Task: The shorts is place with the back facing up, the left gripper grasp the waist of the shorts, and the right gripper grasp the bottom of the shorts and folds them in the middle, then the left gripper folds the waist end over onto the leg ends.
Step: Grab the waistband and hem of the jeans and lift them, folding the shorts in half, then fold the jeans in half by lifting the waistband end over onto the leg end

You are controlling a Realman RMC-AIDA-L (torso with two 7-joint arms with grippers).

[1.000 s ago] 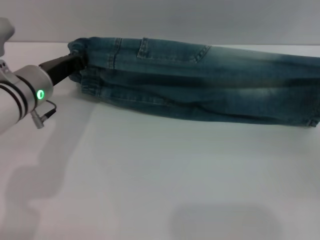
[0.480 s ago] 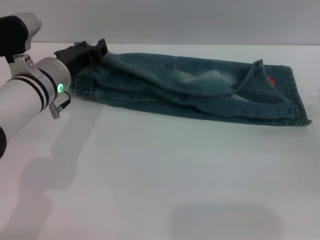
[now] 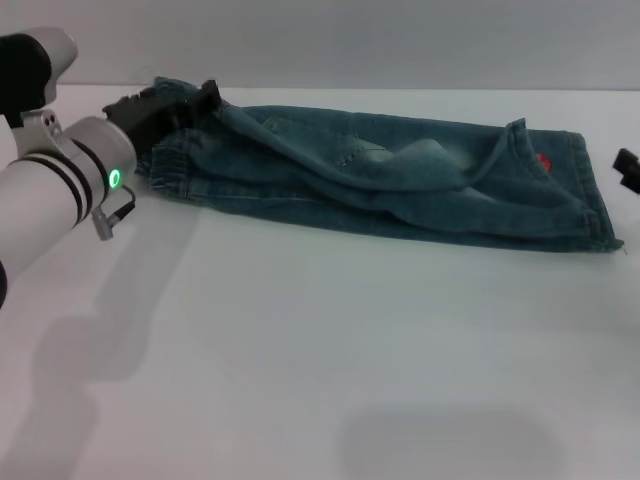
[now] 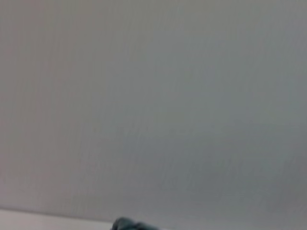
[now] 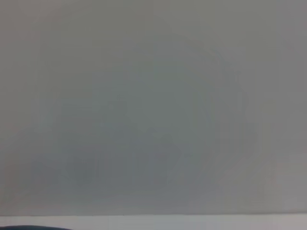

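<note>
Blue denim shorts point(image 3: 400, 180) lie folded lengthwise across the far part of the white table point(image 3: 320, 340), waist to the left and leg ends point(image 3: 585, 190) to the right. My left gripper point(image 3: 190, 100) is at the waist end point(image 3: 165, 165), open at its upper layer, which rises from the table toward the fingers. A black piece of my right gripper point(image 3: 628, 168) shows at the right edge, just beyond the leg ends and apart from them. In the left wrist view only a scrap of denim point(image 4: 129, 224) shows.
A grey wall point(image 3: 320, 40) rises behind the table's far edge. Both wrist views are filled mostly by this wall point(image 5: 153, 105). The table's near half is bare white surface.
The leg ends, stretched past the right edge a second ago, have dropped onto the table. My right gripper has come into view at the right edge. The left gripper has opened at the waist's upper layer.
</note>
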